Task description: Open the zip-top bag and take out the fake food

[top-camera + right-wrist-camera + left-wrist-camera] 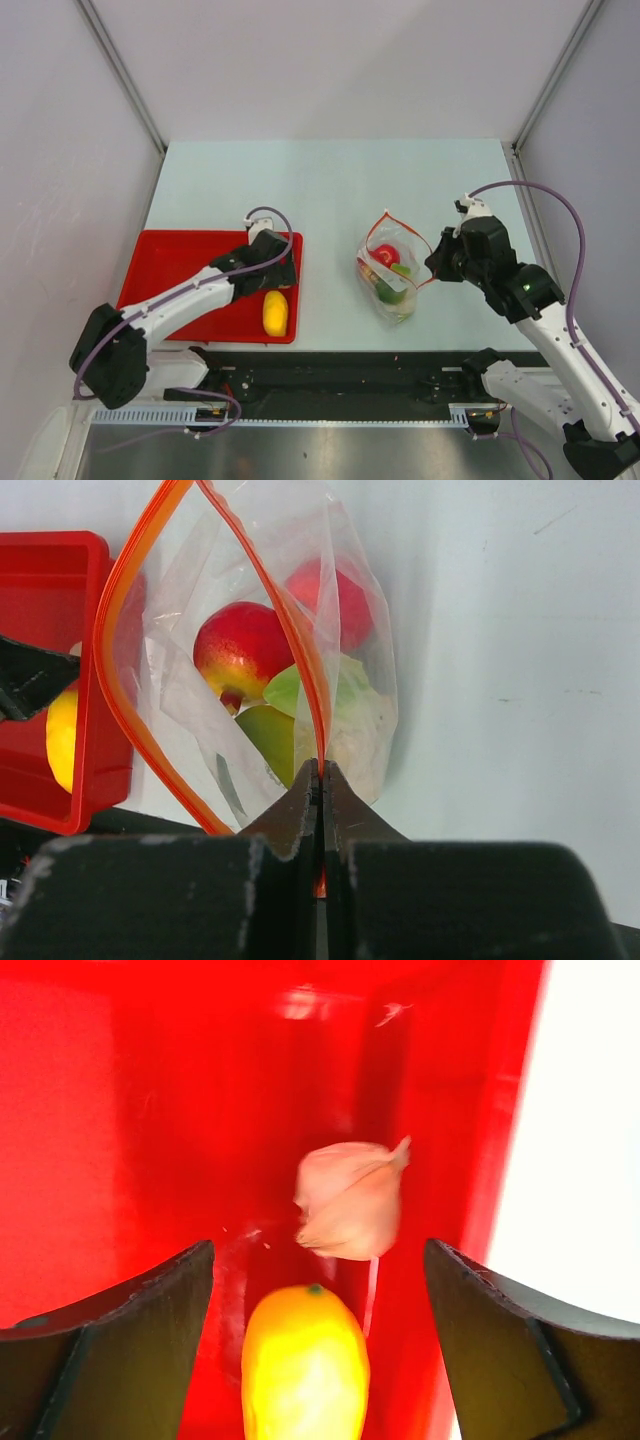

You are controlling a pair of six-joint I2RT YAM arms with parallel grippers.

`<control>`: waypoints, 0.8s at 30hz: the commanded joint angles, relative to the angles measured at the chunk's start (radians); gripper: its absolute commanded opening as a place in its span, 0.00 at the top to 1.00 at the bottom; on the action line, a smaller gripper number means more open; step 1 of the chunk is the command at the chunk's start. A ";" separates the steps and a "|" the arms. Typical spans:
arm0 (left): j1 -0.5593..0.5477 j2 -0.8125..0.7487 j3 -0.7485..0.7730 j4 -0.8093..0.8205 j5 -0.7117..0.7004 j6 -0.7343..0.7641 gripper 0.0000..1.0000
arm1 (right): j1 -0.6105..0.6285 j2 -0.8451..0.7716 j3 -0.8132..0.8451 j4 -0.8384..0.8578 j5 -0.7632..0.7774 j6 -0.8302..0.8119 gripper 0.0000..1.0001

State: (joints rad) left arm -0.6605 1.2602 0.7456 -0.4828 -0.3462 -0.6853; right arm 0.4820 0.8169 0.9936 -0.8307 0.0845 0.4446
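As right tool [321, 767] pinches bag [170, 695], left tool [318, 1250] seemingly above yellow oval [305, 1365]

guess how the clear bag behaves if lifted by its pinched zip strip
Likely floppy: the zip-top bag is thin crinkled film, so it should sag under the right gripper. Probably bottom-heavy, with the fake food bunched deep inside. Round pieces might roll as it tilts.
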 commanded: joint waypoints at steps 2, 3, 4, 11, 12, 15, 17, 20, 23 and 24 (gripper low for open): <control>0.001 -0.194 0.072 -0.027 0.090 -0.003 0.12 | -0.005 0.001 0.019 0.044 -0.022 -0.009 1.00; 0.001 -0.244 0.070 -0.013 0.170 -0.002 0.13 | -0.003 0.002 0.019 0.044 -0.026 -0.012 1.00; 0.001 -0.272 0.067 0.012 0.217 -0.006 0.15 | -0.003 0.002 0.019 0.042 -0.038 -0.014 1.00; -0.062 -0.355 -0.003 0.412 0.509 -0.200 0.21 | -0.003 0.010 0.023 -0.018 -0.055 0.008 1.00; -0.079 -0.348 -0.002 0.444 0.510 -0.204 0.21 | -0.003 0.013 0.023 -0.022 -0.052 0.012 1.00; -0.151 -0.277 0.040 0.522 0.523 -0.211 0.21 | -0.003 0.025 0.023 -0.013 -0.049 0.014 1.00; -0.211 -0.213 0.070 0.536 0.521 -0.182 0.21 | -0.003 0.034 0.025 -0.005 -0.063 0.011 1.00; -0.269 -0.142 0.124 0.571 0.521 -0.183 0.21 | 0.001 0.053 0.025 -0.010 -0.065 -0.006 1.00; -0.304 -0.085 0.176 0.598 0.524 -0.181 0.21 | 0.010 0.059 0.025 -0.016 -0.065 -0.020 1.00; -0.306 -0.068 0.229 0.580 0.523 -0.172 0.21 | 0.013 0.059 0.027 -0.012 -0.065 -0.023 1.00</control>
State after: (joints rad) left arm -0.9417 1.1488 0.8391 0.0124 0.1543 -0.8581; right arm 0.4839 0.8761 0.9936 -0.8444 0.0315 0.4435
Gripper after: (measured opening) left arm 0.788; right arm 0.010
